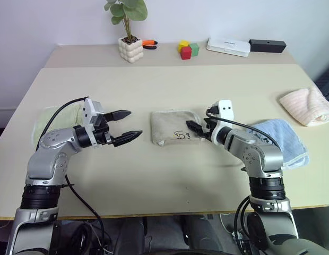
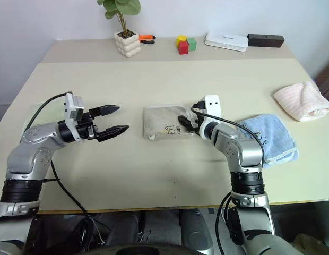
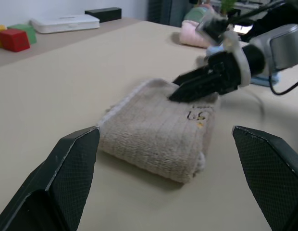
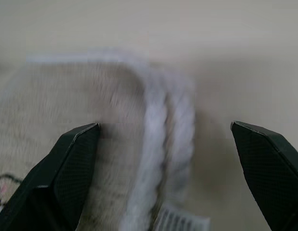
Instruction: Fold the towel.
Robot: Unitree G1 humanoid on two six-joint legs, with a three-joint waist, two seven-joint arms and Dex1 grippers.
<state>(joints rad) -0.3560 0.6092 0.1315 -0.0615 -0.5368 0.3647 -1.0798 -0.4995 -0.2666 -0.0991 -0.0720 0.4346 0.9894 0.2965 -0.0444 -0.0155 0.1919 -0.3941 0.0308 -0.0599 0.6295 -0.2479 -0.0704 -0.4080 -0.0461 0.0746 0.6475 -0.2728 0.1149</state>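
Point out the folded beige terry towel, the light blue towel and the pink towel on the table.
Folded beige terry towel (image 1: 174, 126): left eye view, middle of its top face.
Light blue towel (image 1: 284, 137): left eye view, its flat upper surface.
Pink towel (image 1: 305, 106): left eye view, centre of the bundle.

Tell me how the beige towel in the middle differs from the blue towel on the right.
The beige towel is tan with white corded edging; the blue towel is light blue. The beige towel is folded into a compact, squared block, while the blue towel lies flatter and looser. The right hand sits at the beige towel's edge; the blue towel lies partly behind that arm. Both rest on the table.
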